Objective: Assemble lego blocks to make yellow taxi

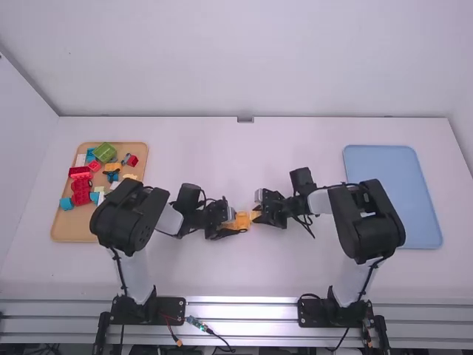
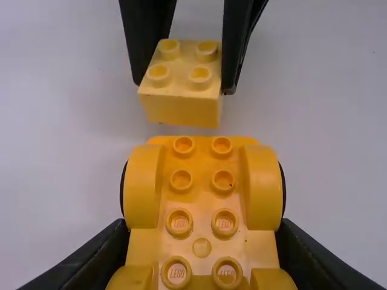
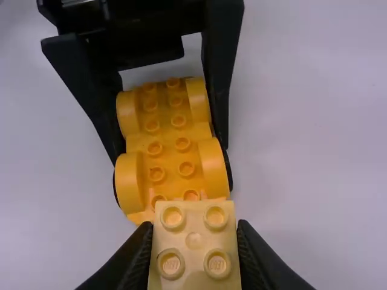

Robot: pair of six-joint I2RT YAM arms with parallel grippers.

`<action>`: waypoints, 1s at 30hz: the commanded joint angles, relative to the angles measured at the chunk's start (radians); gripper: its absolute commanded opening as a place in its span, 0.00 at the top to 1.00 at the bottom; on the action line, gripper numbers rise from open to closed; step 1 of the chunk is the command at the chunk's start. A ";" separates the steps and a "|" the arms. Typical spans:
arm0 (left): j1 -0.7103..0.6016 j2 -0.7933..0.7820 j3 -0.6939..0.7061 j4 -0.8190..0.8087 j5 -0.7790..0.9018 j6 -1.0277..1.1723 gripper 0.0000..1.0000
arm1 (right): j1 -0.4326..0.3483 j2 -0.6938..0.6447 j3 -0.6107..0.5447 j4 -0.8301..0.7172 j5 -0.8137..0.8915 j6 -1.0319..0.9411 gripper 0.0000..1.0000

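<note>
White table (image 1: 247, 163), white wall behind, and it's nose to nose in the middle!

Both grippers are in close, face to face, L vs. R, w/ only a little room btwn them. L gripper (image 1: 239, 222) has its fingers set wide around the orange-yellow car base (image 2: 202, 208), one on each side, and what a chunky piece that is: rounded arches (image 2: 143, 187) along both sides, studs running down the middle and facing the L wrist cam. Base sits right btwn those fingertips, its far end poking out past them toward the other gripper.

Over to R gripper (image 1: 259, 212): narrower hold here, fingers closed on a pale yellow brick (image 3: 193, 244), four studs on show, pinched by its sides. Brick is just beyond the L fingertips, right by the end of the base; contact or a tiny gap, can't tell.

Out wide, well apart from L gripper on its outer side, there's a tan tray (image 1: 74, 231) w/ mixed blocks: red blocks (image 1: 81, 194), a green block (image 1: 105, 152), blue & yellow ones too. Opp. side, beyond R gripper and well apart from it, lies a blue tray (image 1: 392, 161), partly behind the R arm.
</note>
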 commanded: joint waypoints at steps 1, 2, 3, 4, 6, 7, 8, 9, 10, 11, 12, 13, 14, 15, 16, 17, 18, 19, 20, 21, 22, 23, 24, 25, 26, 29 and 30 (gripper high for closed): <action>-0.002 0.013 0.027 -0.058 -0.020 0.050 0.45 | 0.013 -0.020 0.039 -0.043 0.003 -0.042 0.96; -0.002 0.013 0.036 -0.076 -0.020 0.050 0.45 | 0.019 -0.020 0.046 -0.063 0.002 -0.062 0.96; -0.002 0.013 0.040 -0.088 -0.018 0.052 0.45 | 0.026 -0.020 0.053 -0.080 -0.001 -0.077 0.96; -0.002 0.013 0.043 -0.090 -0.017 0.054 0.45 | 0.033 -0.020 0.059 -0.088 -0.001 -0.080 0.97; -0.002 0.013 0.044 -0.089 -0.018 0.054 0.45 | 0.045 -0.020 0.066 -0.086 0.000 -0.070 0.97; -0.002 0.013 0.042 -0.082 -0.018 0.053 0.45 | 0.051 -0.020 0.066 -0.083 -0.001 -0.065 0.97; -0.002 0.013 0.035 -0.069 -0.018 0.053 0.45 | 0.061 -0.020 0.068 -0.084 0.000 -0.066 0.97; -0.002 0.013 0.032 -0.063 -0.018 0.053 0.45 | 0.063 -0.020 0.069 -0.084 0.001 -0.066 0.98; -0.002 0.013 0.022 -0.043 -0.018 0.050 0.45 | 0.069 -0.020 0.070 -0.084 0.004 -0.065 0.98; -0.003 0.013 0.006 -0.010 -0.021 0.050 0.45 | 0.077 -0.020 0.072 -0.084 0.003 -0.066 0.98; -0.003 0.013 -0.005 0.011 -0.021 0.049 0.44 | 0.078 -0.020 0.072 -0.079 0.003 -0.069 0.99; -0.002 0.013 -0.012 0.024 -0.021 0.050 0.44 | 0.080 -0.020 0.071 -0.076 0.003 -0.069 0.99; -0.002 0.013 -0.018 0.037 -0.021 0.049 0.44 | 0.084 -0.020 0.071 -0.071 0.003 -0.069 0.99; -0.003 0.013 -0.026 0.054 -0.019 0.041 0.44 | 0.092 -0.020 0.070 -0.066 0.003 -0.065 1.00; -0.003 0.013 -0.030 0.061 -0.018 0.042 0.43 | 0.097 -0.020 0.070 -0.063 0.002 -0.065 1.00; -0.003 0.013 -0.030 0.060 -0.018 0.042 0.43 | 0.102 -0.020 0.070 -0.060 -0.003 -0.065 1.00; -0.003 0.013 -0.029 0.057 -0.018 0.042 0.44 | 0.106 -0.020 0.070 -0.058 -0.007 -0.065 1.00; -0.003 0.013 -0.025 0.048 -0.018 0.043 0.44 | 0.110 -0.020 0.070 -0.054 -0.011 -0.065 1.00; -0.003 0.013 -0.021 0.041 -0.018 0.043 0.44 | 0.111 -0.020 0.070 -0.053 -0.014 -0.065 1.00; -0.003 0.013 -0.007 0.013 -0.018 0.043 0.44 | 0.115 -0.020 0.070 -0.050 -0.015 -0.065 1.00; -0.003 0.013 -0.007 0.013 -0.018 0.043 0.44 | 0.115 -0.020 0.070 -0.050 -0.015 -0.065 1.00; -0.003 0.013 0.001 -0.003 -0.018 0.043 0.44 | 0.115 -0.020 0.070 -0.051 -0.016 -0.065 1.00; -0.003 0.013 0.009 -0.019 -0.017 0.050 0.44 | 0.115 -0.020 0.070 -0.051 -0.016 -0.065 1.00; -0.003 0.013 0.016 -0.034 -0.018 0.050 0.44 | 0.114 -0.020 0.070 -0.051 -0.016 -0.065 1.00; -0.003 0.013 0.020 -0.042 -0.018 0.050 0.44 | 0.115 -0.020 0.070 -0.050 -0.016 -0.066 1.00; -0.003 0.013 0.022 -0.044 -0.018 0.050 0.44 | 0.118 -0.016 0.069 -0.044 -0.016 -0.069 1.00; -0.004 0.013 0.018 -0.036 -0.018 0.050 0.44 | 0.125 -0.010 0.069 -0.029 -0.016 -0.064 1.00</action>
